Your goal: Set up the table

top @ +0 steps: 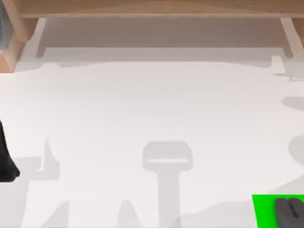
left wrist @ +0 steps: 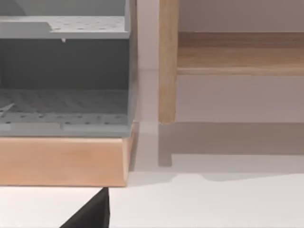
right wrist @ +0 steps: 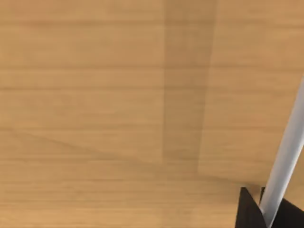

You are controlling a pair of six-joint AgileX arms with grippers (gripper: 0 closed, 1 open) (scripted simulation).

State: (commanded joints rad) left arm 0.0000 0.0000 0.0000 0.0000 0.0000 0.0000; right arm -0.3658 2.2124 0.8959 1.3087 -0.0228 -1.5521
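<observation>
The table (top: 152, 118) is a wide white surface with a light wooden rim (top: 152, 7) along its far side. My left arm (top: 5, 161) is a black shape at the table's left edge. In the left wrist view one black fingertip (left wrist: 92, 213) pokes in over the white top, short of a wooden-based grey rack (left wrist: 64, 109). My right gripper (right wrist: 266, 211) shows as two black fingers closed around a slim white-grey rod (right wrist: 287, 147), with a tan wooden surface (right wrist: 95, 95) behind it.
A bright green square patch (top: 266, 209) lies at the table's near right corner, with a dark grey rounded object (top: 289, 211) on it. A wooden post (left wrist: 167, 61) and a shelf board (left wrist: 240, 52) stand beside the rack.
</observation>
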